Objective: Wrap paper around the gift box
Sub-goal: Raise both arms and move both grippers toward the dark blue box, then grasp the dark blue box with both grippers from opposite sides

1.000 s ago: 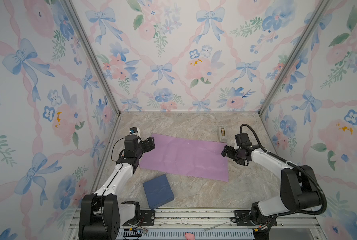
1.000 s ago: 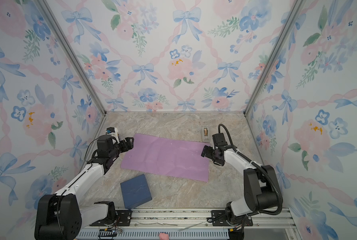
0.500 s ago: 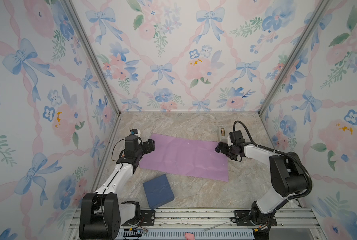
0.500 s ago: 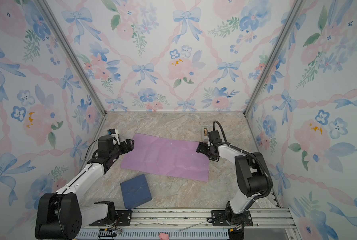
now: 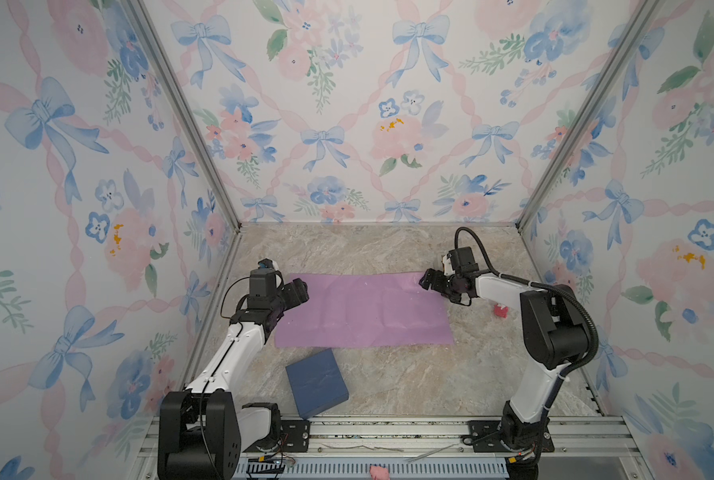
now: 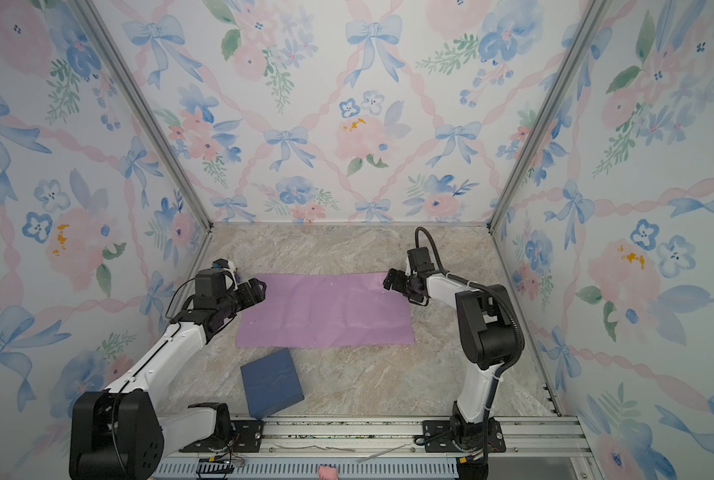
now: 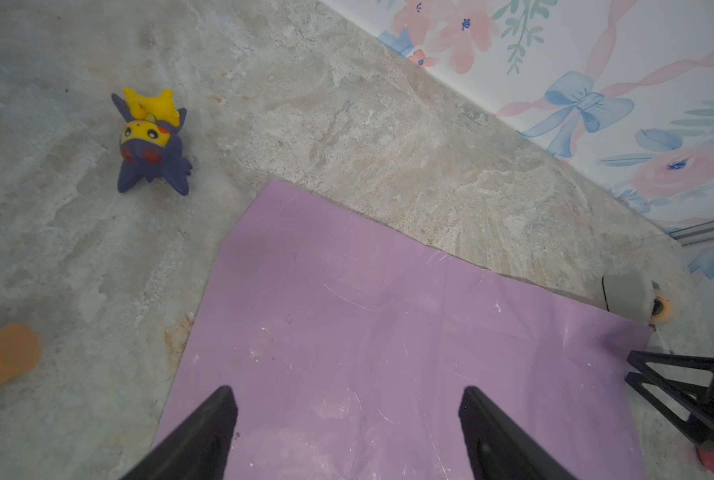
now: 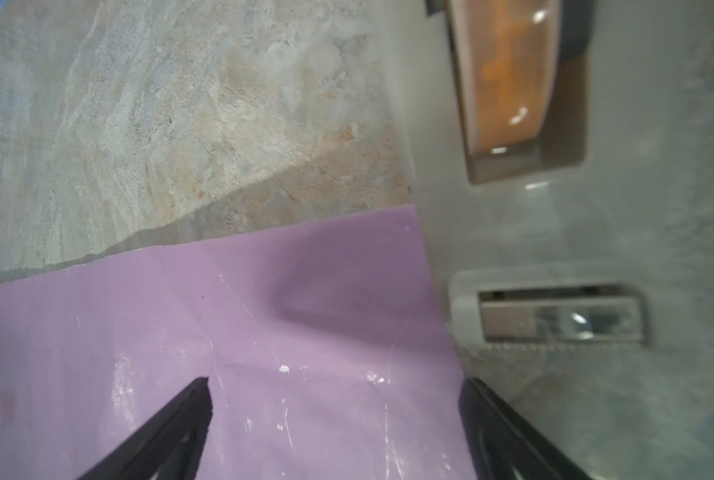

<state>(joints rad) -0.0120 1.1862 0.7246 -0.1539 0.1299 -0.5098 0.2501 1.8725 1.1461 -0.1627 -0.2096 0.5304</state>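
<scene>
Note: the right gripper (image 5: 429, 281) has shifted to a far corner of the paper (image 5: 363, 309), the left gripper (image 5: 300, 289) opposite, both spread and empty. The gift box (image 5: 317, 382) lies off the sheet; expect repositioning

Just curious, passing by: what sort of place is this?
Probably a robot test booth: floral wallpaper panels in metal framing enclose a marble-look tabletop, with two black-and-white arms mounted on a front rail.
</scene>
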